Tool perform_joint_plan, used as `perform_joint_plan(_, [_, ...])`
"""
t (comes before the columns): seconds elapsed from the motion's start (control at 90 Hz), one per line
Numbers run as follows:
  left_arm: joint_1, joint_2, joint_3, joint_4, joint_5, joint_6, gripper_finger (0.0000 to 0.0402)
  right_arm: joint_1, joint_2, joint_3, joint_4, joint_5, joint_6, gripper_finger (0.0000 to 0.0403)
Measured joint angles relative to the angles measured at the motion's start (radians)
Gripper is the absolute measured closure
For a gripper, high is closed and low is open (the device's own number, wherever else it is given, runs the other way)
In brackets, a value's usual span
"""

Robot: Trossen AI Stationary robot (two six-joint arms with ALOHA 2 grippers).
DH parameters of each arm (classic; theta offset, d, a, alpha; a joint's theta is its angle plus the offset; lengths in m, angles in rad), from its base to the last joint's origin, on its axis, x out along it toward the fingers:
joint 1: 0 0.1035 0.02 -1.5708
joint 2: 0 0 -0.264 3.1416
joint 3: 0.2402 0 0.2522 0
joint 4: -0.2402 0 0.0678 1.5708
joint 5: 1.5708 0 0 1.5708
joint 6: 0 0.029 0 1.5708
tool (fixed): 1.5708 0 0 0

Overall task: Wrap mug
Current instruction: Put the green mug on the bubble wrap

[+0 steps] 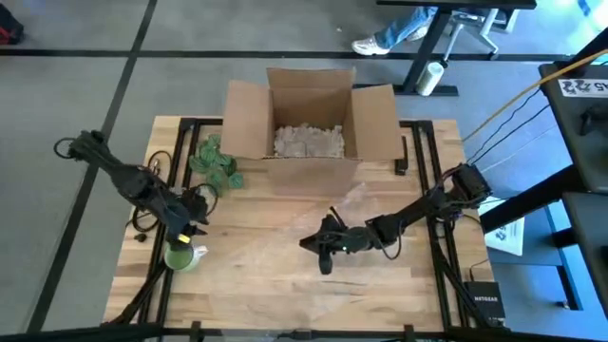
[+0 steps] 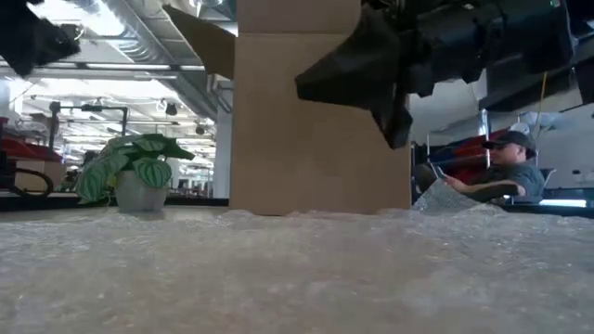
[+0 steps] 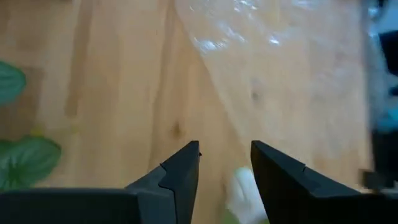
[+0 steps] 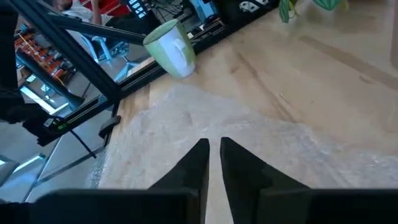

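The pale green mug point(image 1: 180, 255) stands upright on its base on the table near the left edge; it also shows in the right wrist view point(image 4: 171, 46). A clear bubble-wrap sheet point(image 1: 313, 223) lies flat on the table's middle. My left gripper point(image 1: 195, 228) hovers open just beyond the mug, and a white part of the mug point(image 3: 242, 190) shows between its fingers. My right gripper point(image 1: 323, 245) hangs shut above the sheet point(image 4: 186, 118), clear of it in the low view point(image 2: 390, 102).
An open cardboard box point(image 1: 309, 119) holding packing paper stands at the far middle. A small potted plant point(image 1: 217, 163) sits to its left. Black rails point(image 1: 161, 285) run along the table's sides. A person sits beyond the table point(image 2: 510, 167).
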Motion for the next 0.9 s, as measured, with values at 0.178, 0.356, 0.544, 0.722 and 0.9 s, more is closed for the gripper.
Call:
perform_joint_plan(0.178, [-0.042, 0.000, 0.061, -0.126, 0.060, -0.094, 0.0273, 0.000, 0.000, 0.000, -0.005, 0.000, -0.001, 0.0377])
perform_joint_plan(0.356, [-0.109, 0.033, 0.049, -0.154, 0.114, -0.159, 0.0273, 0.000, 0.000, 0.000, -0.005, 0.000, -0.001, 0.0377])
perform_joint_plan(0.544, [-0.195, 0.086, 0.024, -0.203, 0.117, -0.249, 0.0273, 0.000, 0.000, 0.000, -0.005, 0.000, -0.002, 0.0377])
perform_joint_plan(0.722, [-0.276, 0.105, -0.032, -0.137, 0.116, -0.333, 0.0273, 0.000, 0.000, 0.000, -0.005, 0.000, -0.002, 0.0377])
perform_joint_plan(0.9, [-0.330, 0.107, -0.081, -0.084, 0.115, -0.411, 0.0273, 0.000, 0.000, 0.000, -0.005, 0.000, -0.003, 0.0377])
